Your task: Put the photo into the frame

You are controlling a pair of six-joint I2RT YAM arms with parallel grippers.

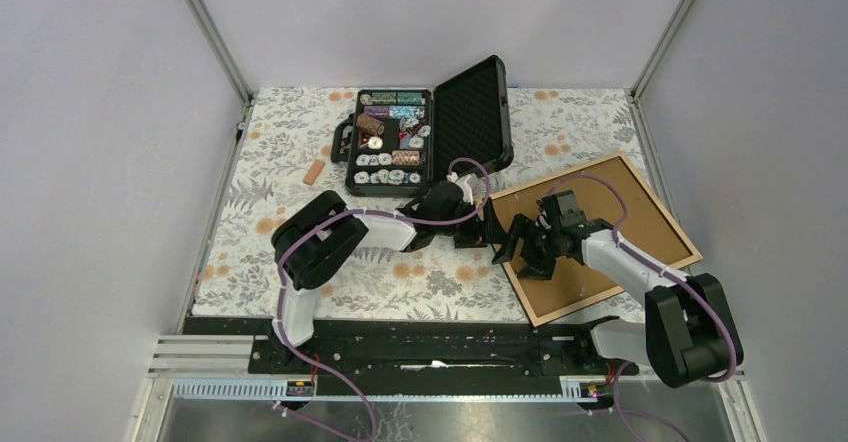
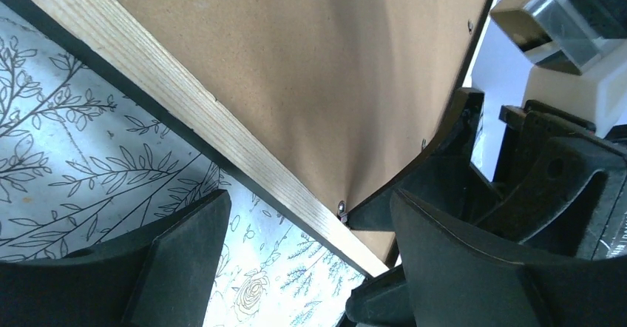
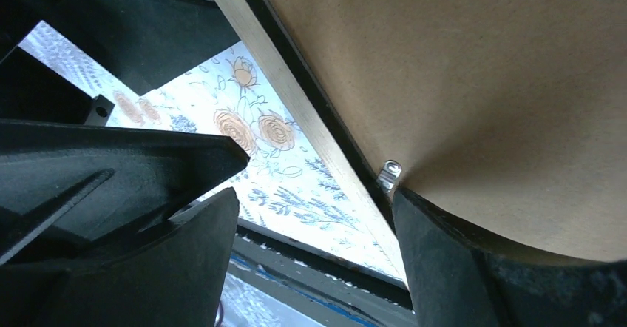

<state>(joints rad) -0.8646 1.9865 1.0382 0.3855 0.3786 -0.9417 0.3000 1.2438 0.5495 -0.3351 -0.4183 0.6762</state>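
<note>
So, L gripper (image 1: 482, 230), R gripper (image 1: 522, 252) gape astride frame (image 1: 640, 212) edge; floral cloth (image 1: 280, 182), pale walls (image 1: 420, 12).

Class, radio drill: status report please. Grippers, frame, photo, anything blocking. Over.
Left gripper and right gripper open, both at the frame edge. Back side up, backing board in place. No photo in view.

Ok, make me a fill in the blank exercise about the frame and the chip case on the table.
1. The board filling the back of the frame is coloured ___.
2. The poker chip case has its lid standing ___.
3. In the top view, the frame lies to the case's ___.
Missing words: brown; open; right.
</note>
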